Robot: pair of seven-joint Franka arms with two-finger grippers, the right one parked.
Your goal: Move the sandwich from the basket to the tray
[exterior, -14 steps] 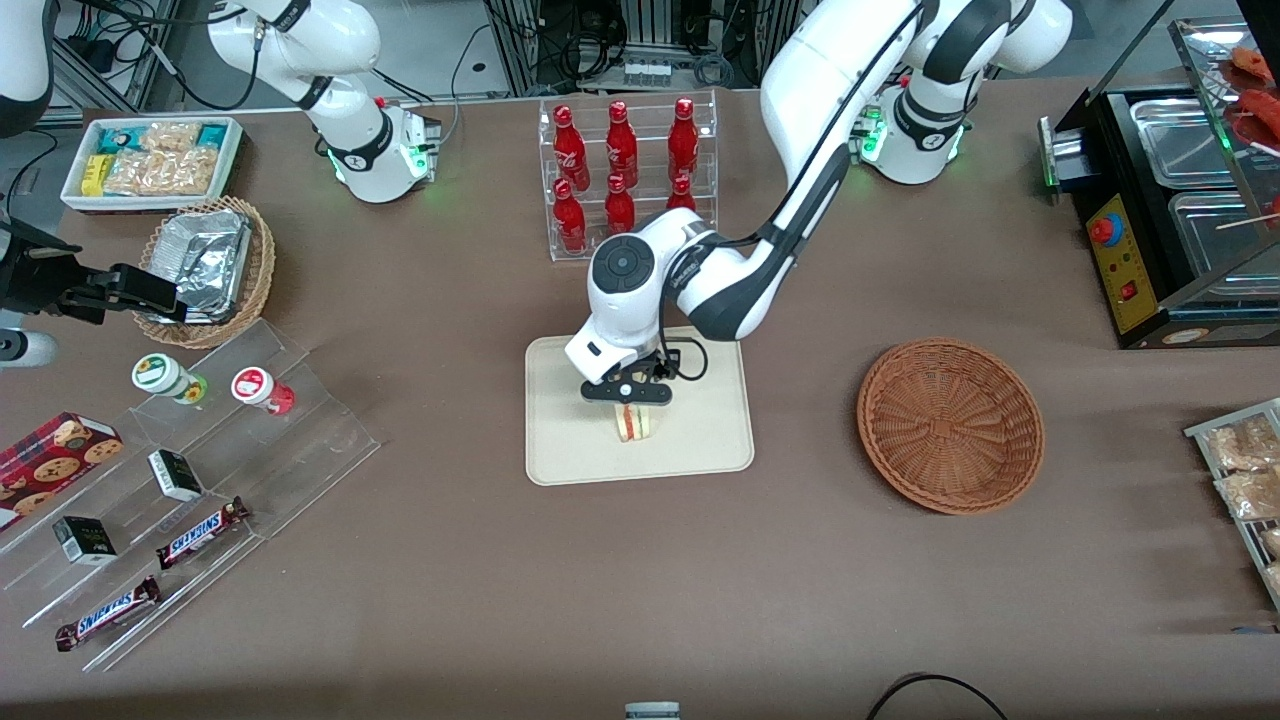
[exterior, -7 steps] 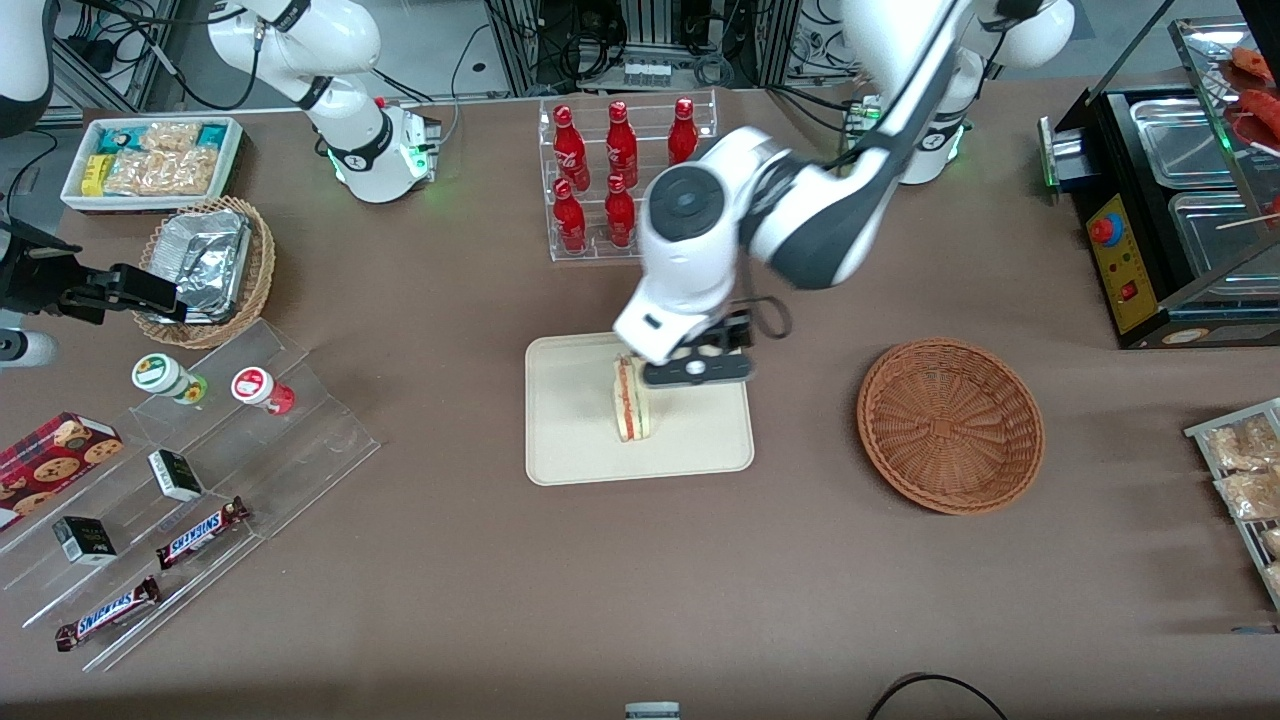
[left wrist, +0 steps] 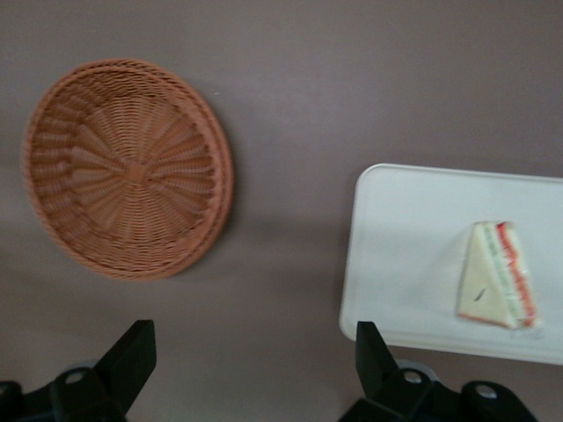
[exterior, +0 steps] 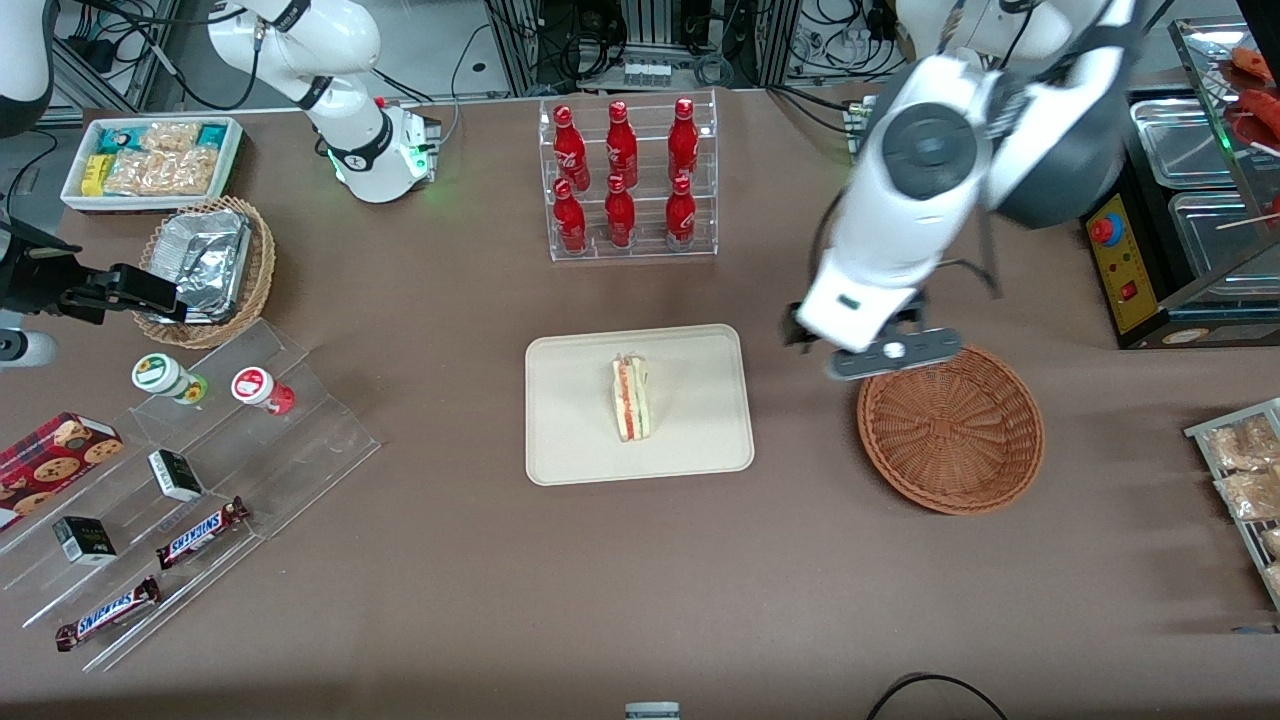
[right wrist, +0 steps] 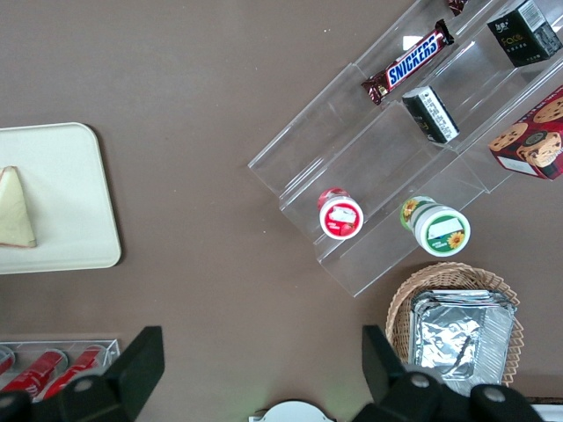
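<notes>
The sandwich (exterior: 630,399) is a pale wedge with red and green layers, lying on the cream-beige tray (exterior: 570,450) at mid-table. It also shows in the left wrist view (left wrist: 497,277) on the tray (left wrist: 396,255), and in the right wrist view (right wrist: 15,209) on the tray (right wrist: 70,202). The reddish-brown wicker basket (exterior: 950,425) is empty, beside the tray toward the working arm's end; it also shows in the left wrist view (left wrist: 127,167). My gripper (exterior: 893,352) is raised high over the table between tray and basket, near the basket's rim. It is open and empty in the left wrist view (left wrist: 255,369).
A clear rack of red bottles (exterior: 625,180) stands farther from the front camera than the tray. A black food warmer (exterior: 1170,200) is at the working arm's end. A clear stepped stand with snacks (exterior: 190,470), a foil basket (exterior: 205,265) and a white snack bin (exterior: 150,160) lie toward the parked arm's end.
My gripper has let go of the sandwich, risen off the tray and swung toward the basket. The sandwich stays lying on the tray.
</notes>
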